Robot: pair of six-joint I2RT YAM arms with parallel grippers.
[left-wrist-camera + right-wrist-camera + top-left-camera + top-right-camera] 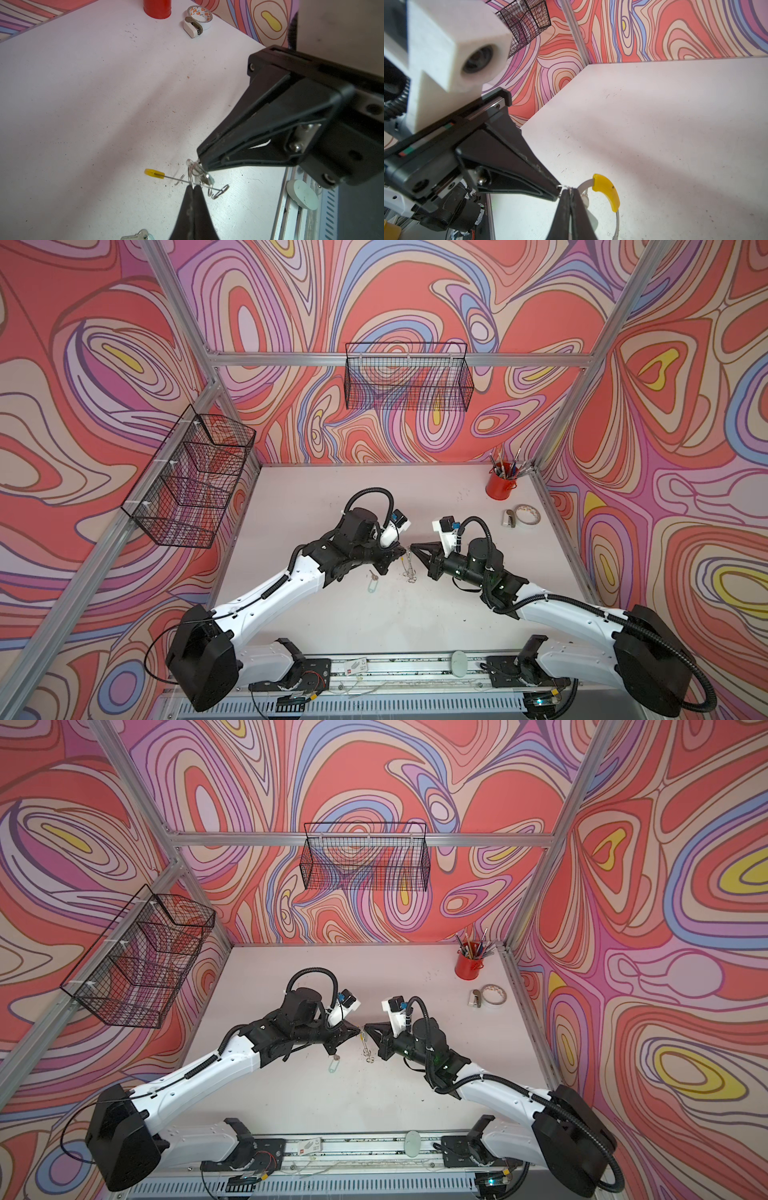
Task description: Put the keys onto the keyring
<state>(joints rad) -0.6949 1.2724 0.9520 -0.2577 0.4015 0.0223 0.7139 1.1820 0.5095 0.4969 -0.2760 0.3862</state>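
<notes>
The keyring (409,568) hangs edge-on above mid-table between my two gripper tips. Its yellow sleeve (607,193) and grey hoop (617,220) show in the right wrist view. My left gripper (194,187) is shut on its rim. My right gripper (570,190) is shut on a small wire loop (563,186) at the same spot, tip to tip with the left one. One key with its pale tag (204,176) dangles from the hoop beside the fingertips. The other key (372,581) lies flat on the table under the left gripper (403,551), left of the hanging keyring (366,1048).
A red cup of pens (500,486) stands at the back right, with a tape roll (528,515) and a small white device (509,518) in front of it. Wire baskets (409,377) (191,481) hang on the back and left walls. A white oval (459,663) sits on the front rail.
</notes>
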